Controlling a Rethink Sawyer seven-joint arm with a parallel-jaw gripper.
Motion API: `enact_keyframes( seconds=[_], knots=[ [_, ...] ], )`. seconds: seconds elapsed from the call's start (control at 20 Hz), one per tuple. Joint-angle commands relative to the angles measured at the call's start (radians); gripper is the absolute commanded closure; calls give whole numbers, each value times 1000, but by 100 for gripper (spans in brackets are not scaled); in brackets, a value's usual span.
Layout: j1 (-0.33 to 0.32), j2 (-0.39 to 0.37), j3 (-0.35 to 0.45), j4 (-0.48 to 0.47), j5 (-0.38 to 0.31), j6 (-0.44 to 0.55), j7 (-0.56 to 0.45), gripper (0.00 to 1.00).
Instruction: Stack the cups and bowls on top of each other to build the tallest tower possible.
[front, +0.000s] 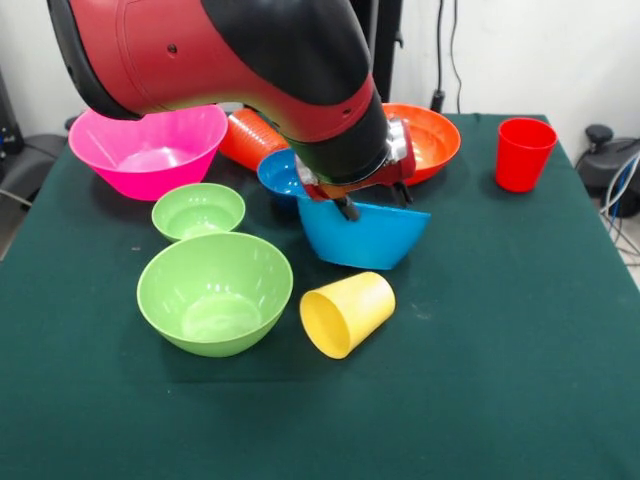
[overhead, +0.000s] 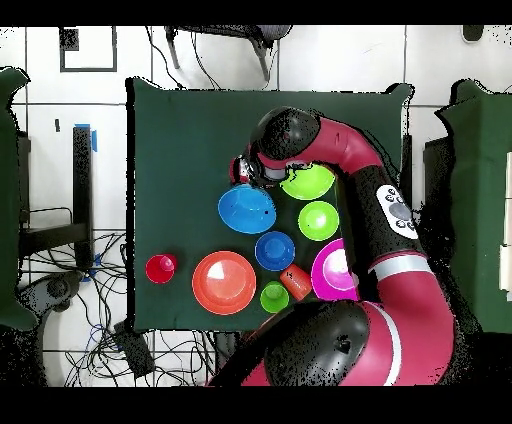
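I have the large blue bowl (front: 362, 238) in front of me near the middle of the green table (front: 500, 330), tipped so its rim rides high on the side nearest the arm. My gripper (front: 375, 203) sits at that raised rim with dark fingers (front: 348, 209) reaching down over the edge — it is open at the rim, though the wrist hides much of it.

Just behind it is the small dark blue bowl (front: 278, 172), and behind that the wide orange bowl (front: 428, 138) with the orange cup (front: 250, 136) lying on its side nearby. The yellow cup (front: 347, 314) lies on its side just in front of the blue bowl, mouth toward the camera.

To the front view's left stand the large green bowl (front: 215, 292), the small green bowl (front: 198, 210) and the pink bowl (front: 148, 150), each upright and separate. The red cup (front: 524, 153) stands alone, well apart. From overhead I also see a light green cup (overhead: 274, 296) between the orange bowl and the orange cup — nothing is stacked.
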Motion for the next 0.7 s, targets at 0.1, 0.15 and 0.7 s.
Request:
enact_keyframes(
  seconds=[0.1,0.15,0.7],
  knots=[
    [-24,8,75,79,13,75,-122,0],
    [-29,8,83,86,20,74,-123,0],
    [-47,27,131,93,60,100,-107,0]
  ],
)
